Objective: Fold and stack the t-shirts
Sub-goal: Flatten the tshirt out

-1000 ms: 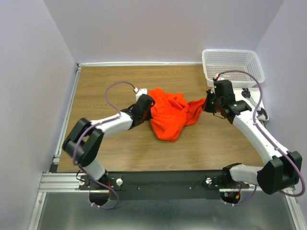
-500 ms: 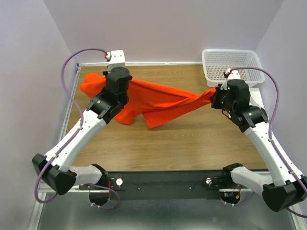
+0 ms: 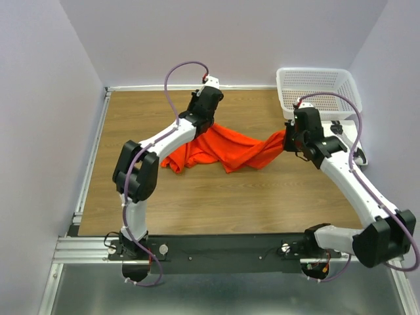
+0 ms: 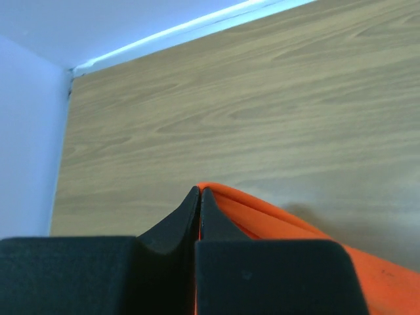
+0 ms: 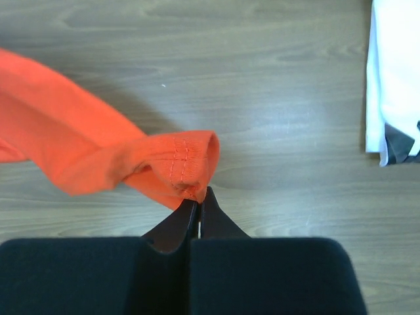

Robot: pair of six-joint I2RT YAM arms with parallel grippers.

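One bright orange-red t-shirt (image 3: 223, 147) lies bunched and stretched across the middle of the wooden table. My left gripper (image 3: 205, 123) is at its back edge, shut on a fold of the cloth. In the left wrist view the orange fabric (image 4: 295, 230) runs out from between the closed fingertips (image 4: 209, 203). My right gripper (image 3: 287, 140) holds the shirt's right end well above the table. In the right wrist view a stitched hem (image 5: 180, 161) is pinched at the tips of the shut gripper (image 5: 199, 194).
A white mesh basket (image 3: 318, 92) stands at the back right corner. A folded white cloth with a black print lies on the table right of the right gripper. Walls close in the table at the back and sides, and a metal rail (image 3: 92, 157) runs along the left edge.
The left arm swung from the far left corner back to the table's middle rear, still holding the shirt. The raised, spread cloth has dropped and bunched on the table. The right gripper shifted slightly left.
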